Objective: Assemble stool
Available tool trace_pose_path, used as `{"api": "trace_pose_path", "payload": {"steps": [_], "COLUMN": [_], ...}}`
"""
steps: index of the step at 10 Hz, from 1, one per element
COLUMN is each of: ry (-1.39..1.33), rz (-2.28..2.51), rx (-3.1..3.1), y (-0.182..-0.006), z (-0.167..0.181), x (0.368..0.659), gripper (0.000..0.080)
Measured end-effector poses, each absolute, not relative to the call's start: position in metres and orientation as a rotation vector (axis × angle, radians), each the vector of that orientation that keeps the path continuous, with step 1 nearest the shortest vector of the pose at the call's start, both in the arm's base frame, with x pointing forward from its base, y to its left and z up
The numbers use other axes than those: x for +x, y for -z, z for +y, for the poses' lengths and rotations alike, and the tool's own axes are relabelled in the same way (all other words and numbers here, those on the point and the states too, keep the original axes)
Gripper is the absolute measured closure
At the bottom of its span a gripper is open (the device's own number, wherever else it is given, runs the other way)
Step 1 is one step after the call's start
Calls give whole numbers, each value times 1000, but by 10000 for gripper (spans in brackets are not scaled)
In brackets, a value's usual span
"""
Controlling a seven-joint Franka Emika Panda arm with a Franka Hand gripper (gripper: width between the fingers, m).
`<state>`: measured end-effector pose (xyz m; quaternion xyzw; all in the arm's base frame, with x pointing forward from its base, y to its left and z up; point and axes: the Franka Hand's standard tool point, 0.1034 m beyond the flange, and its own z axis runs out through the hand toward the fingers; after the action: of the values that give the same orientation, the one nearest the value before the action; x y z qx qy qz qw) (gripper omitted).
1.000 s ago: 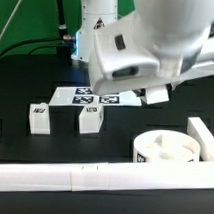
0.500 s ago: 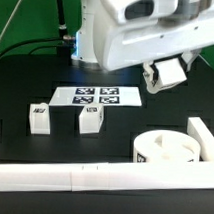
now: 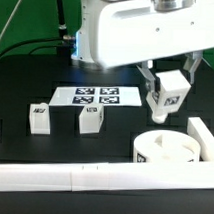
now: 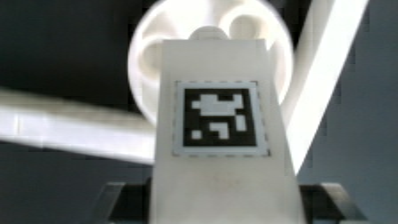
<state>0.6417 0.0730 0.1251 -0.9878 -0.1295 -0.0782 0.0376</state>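
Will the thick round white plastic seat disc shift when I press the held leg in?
Likely stiff: the white seat disc looks thick-walled. Lying flat, it shouldn't roll but may slide on the smooth black table. The long white rail beside it might brace it.

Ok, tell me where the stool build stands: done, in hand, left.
Done: nothing fitted that I can see; the seat disc shows no leg in it. In hand: the gripper is shut on one leg, held above the seat disc. Left: seating that leg, then the two loose legs standing on the table by the marker board.
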Motion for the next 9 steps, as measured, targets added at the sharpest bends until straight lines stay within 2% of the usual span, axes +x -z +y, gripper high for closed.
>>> {"api": "trace_pose_path", "payload": {"steps": [2,3,4,6,9], "ry": [555,627,750,692,519], "rz": [-422,-415,-400,-392,-317], "rx": [-3013,-3007,-2995,-3000,-2996], "y": [-117,-112,-114,-111,-118], "z": [81,69,65,69,100], "x": [645,644,647,643,648], "gripper": [462,462,462,462,461]}}
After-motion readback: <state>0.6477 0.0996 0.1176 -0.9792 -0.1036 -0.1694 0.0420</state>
